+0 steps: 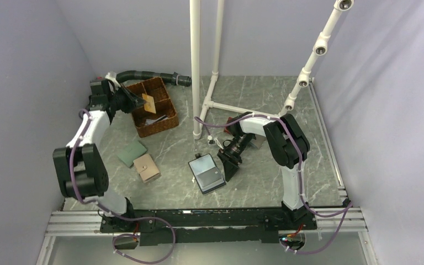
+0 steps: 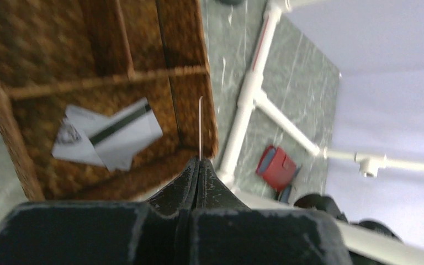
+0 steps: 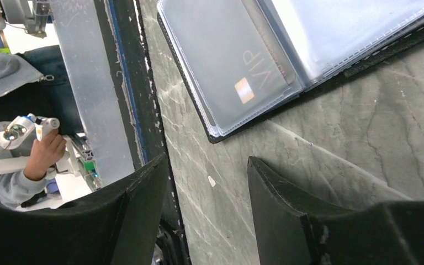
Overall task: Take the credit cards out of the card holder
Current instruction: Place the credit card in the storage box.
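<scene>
While over basket [image 2: 190, 77], card [image 2: 200, 127] edge-on in left fingers [image 2: 183, 185]

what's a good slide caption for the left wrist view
Left gripper shut on a card seen edge-on, held over a wicker basket where pale cards lie.

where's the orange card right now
Top view, far left: the orange card is pinched in the left end effector, above the wicker basket.

This is a robotics lab test cell. Two robot arms [image 1: 91, 130] are bolted to an aluminium rail [image 1: 72, 225] at the edge of a marble-patterned surface [image 1: 254, 182]. Plain lavender walls [image 1: 33, 66] box it in, and a white pipe frame [image 1: 195, 55] carries small cameras [image 1: 321, 49]. Purple cables [image 1: 331, 212] trail off the arms.
</scene>
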Tool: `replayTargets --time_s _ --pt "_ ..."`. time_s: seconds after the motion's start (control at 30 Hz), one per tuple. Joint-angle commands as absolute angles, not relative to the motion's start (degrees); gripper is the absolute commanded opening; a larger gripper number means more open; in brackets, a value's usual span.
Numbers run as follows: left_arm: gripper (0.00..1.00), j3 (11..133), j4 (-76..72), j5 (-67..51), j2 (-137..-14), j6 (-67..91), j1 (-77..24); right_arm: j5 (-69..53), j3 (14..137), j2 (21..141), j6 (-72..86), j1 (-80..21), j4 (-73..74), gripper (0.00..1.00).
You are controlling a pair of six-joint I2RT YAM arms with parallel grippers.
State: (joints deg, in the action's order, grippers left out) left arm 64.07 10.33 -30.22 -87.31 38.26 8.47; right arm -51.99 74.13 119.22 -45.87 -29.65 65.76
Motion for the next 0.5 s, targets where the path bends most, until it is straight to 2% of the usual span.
replayTargets --time_s 0.0,0.27,0.47 --pt "0.00 74.42 9.55 -26.46 -95.11 37.56 9.96 -46.65 73.30 118.16 -47.63 -29.22 60.99 0.58" --pt "0.00 91.73 9.92 -26.64 -111.45 38.73 10.04 -47.02 73.26 117.88 -47.90 -29.27 61.07 0.58" --pt "0.00 97.80 11.43 -26.63 -117.73 39.50 9.81 -47.28 73.56 118.34 -48.20 -29.25 61.43 0.58"
